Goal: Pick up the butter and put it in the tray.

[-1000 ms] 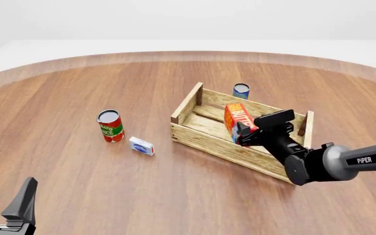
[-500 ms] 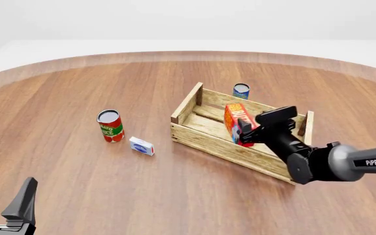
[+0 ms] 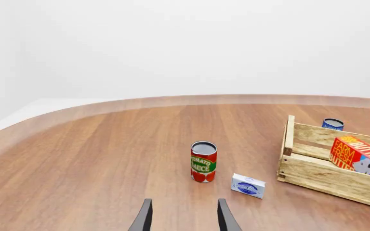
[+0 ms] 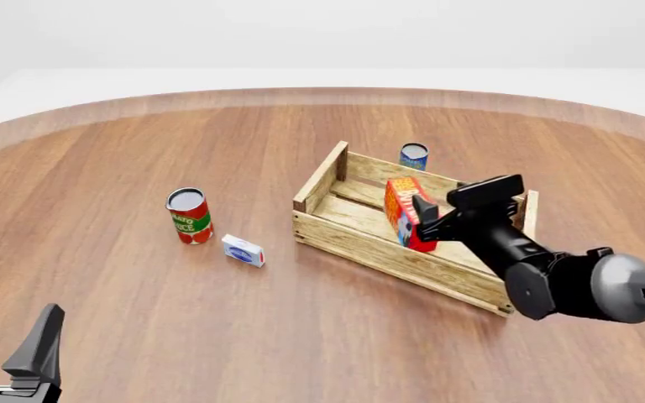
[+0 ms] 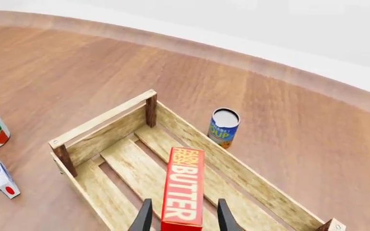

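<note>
The red and orange rectangular butter carton stands inside the light-wood slatted tray, right of centre in the front view, flanked by the right claw (contact cannot be told). Placement is judged nearly finished; withdrawal is called for next. The left claw is held wide, empty.

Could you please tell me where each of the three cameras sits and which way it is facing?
Front view: fixed above and behind the arms, looking forward and down; shows the right gripper at the butter inside the tray, and the left gripper.
Left wrist view: low over the table, looking across it at the tomato can and white-blue box; its fingers show.
Right wrist view: above the tray, looking down; its fingertips flank the butter.
All three share the butter, tray and blue can.
</note>
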Controlling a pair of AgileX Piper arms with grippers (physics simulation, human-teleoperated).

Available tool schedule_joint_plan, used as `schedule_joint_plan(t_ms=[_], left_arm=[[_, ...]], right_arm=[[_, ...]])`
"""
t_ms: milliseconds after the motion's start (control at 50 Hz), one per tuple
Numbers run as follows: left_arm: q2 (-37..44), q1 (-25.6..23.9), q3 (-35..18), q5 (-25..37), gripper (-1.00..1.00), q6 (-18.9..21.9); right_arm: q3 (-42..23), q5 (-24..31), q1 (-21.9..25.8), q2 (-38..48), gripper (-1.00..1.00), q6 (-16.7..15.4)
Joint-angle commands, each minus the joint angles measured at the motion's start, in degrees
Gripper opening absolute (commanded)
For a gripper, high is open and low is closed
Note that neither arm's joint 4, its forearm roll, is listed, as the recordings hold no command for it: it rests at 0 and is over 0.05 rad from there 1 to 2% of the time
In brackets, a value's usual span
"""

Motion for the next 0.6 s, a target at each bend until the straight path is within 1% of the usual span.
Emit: schedule_joint_plan(t_ms=[20, 100, 600], left_arm=[[0.0, 0.0, 0.0, 0.0, 1.0, 0.0], [0.0, 0.0, 0.0, 0.0, 1.0, 0.0], [0.0, 0.0, 0.0, 0.0, 1.0, 0.0]], right_arm=[[1.1, 0.9, 0.6, -2.8, 1.0, 0.3], [1.4, 0.9, -0.2, -3.8, 1.0, 0.1], [1.3, 3.9, 1.2, -9.6, 1.0, 0.3]])
